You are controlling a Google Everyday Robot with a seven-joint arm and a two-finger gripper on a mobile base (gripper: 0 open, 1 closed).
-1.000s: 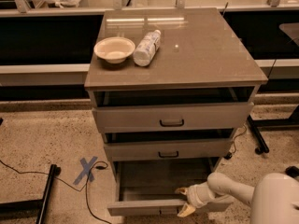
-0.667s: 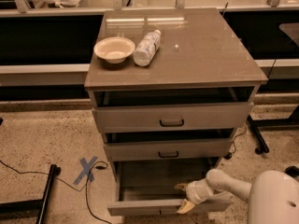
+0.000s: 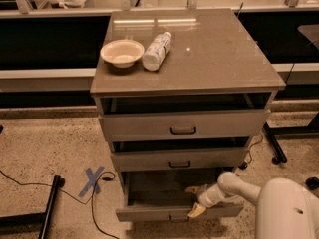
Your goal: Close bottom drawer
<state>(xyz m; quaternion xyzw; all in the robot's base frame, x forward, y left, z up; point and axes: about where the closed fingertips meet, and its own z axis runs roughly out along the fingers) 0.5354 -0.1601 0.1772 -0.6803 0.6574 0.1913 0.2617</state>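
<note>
**Grey cabinet**: three drawers, and a flat top that serves as the bench.
- **Bottom drawer**: lowest of the three, under the bench's front edge. It is pulled out furthest, with its box open to view and a small dark handle at the centre of the panel.
- **Middle drawer**: pulled out slightly.
- **Top drawer**: pulled out slightly, with a dark gap above it.

**Gripper**: on a white arm reaching in from the lower right, at the bottom drawer's front panel, right of its handle. The fingers stand apart, one over the drawer's inside and one at the panel front. Whether they press the panel cannot be told.

**Bench top:**
- **Bowl**: pale, near the left edge.
- **Bottle**: clear, lying on its side just right of the bowl.

**Floor:**
- **Blue tape cross**: left of the cabinet.
</note>
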